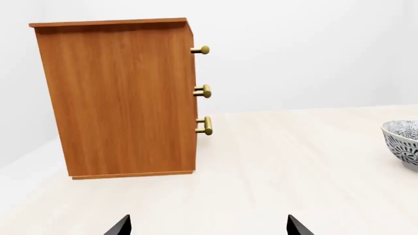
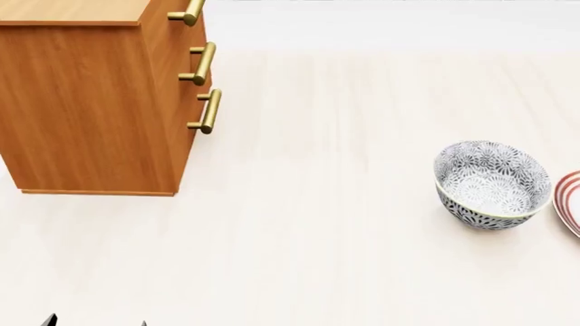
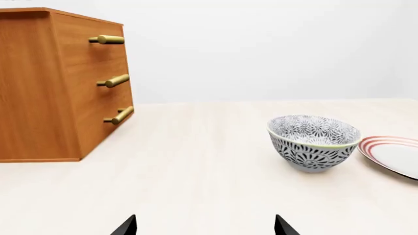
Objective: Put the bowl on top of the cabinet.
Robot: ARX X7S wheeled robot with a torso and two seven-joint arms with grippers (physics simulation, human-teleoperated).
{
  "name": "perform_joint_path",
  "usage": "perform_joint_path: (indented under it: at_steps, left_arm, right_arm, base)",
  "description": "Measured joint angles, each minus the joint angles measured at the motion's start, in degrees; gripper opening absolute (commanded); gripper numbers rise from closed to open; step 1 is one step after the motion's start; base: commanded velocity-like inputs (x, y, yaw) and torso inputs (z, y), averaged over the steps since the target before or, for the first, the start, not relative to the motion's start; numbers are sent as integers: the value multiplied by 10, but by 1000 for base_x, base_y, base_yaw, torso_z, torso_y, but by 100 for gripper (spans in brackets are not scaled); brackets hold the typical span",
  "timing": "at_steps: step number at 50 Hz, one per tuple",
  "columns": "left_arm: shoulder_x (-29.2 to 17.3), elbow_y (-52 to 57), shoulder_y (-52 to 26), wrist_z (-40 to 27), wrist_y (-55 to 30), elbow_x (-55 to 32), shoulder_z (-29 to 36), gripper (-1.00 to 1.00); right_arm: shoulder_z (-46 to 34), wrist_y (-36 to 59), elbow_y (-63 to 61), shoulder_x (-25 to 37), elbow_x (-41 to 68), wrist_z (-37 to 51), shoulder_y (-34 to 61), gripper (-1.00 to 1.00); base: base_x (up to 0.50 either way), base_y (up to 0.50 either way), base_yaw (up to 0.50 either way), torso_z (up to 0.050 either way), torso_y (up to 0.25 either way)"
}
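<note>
Task not yet begun: the bowl (image 2: pixel 492 183) sits on the worktop (image 2: pixel 327 238), well apart from the cabinet (image 2: pixel 91 102), beside a plate (image 2: pixel 569 204); both claws, left claw (image 1: pixel 207 226) and right claw (image 3: pixel 205 225), are spread apart, empty.

On the table (image 2: pixel 317 238) before me, the cabinet (image 2: pixel 91 102) stands at far left, its 3 handles (image 2: pixel 206 112) facing right. The bowl (image 2: pixel 492 183) sits well apart at right, the plate (image 2: pixel 569 202) just beside it, further right.
</note>
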Motion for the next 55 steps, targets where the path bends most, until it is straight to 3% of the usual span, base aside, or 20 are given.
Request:
perform_joint_path:
  at_steps: [55]
  left_arm:
    - [-9, -4, -9, -17, -7, -7, 12, 100]
  right_arm:
    - [-15, -8, 3, 13, 11, 4, 3, 100]
  base:
    - [369, 0, 0, 0, 0]
